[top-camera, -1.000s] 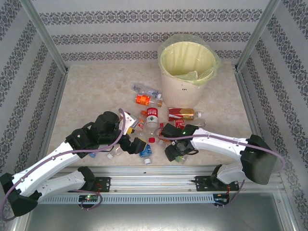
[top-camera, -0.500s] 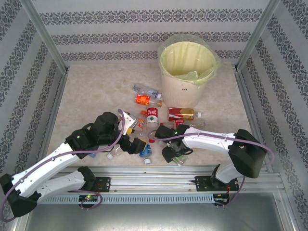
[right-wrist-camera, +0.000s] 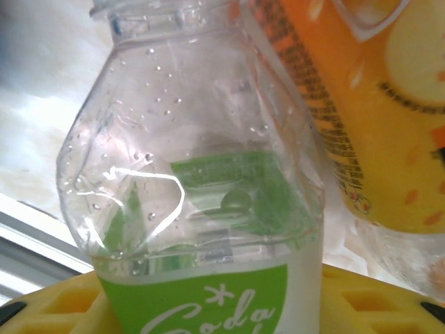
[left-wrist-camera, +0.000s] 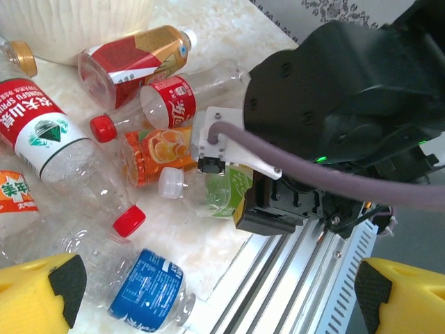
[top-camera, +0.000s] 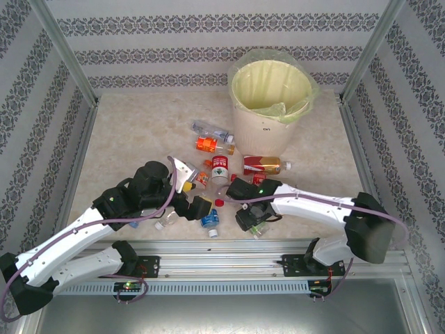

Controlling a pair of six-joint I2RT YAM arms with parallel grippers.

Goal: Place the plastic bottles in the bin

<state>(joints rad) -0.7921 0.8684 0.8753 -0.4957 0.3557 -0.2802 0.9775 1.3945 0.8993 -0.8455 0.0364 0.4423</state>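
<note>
Green-label clear plastic bottle (right-wrist-camera: 208,229) at near counter (top-camera: 125,139) edge, base inside right claw (top-camera: 252,219), neck pointing out. Jaws around it, can't tell if clamped. Left claw (left-wrist-camera: 219,289) wide open. Tall cream bin (top-camera: 261,125) beyond.

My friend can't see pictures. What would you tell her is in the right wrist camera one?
A dented clear plastic bottle with a green-and-white label is seen very close up, low against the robot's yellow fingers. A clear bottle with an orange fruit label lies just to its right.
</note>
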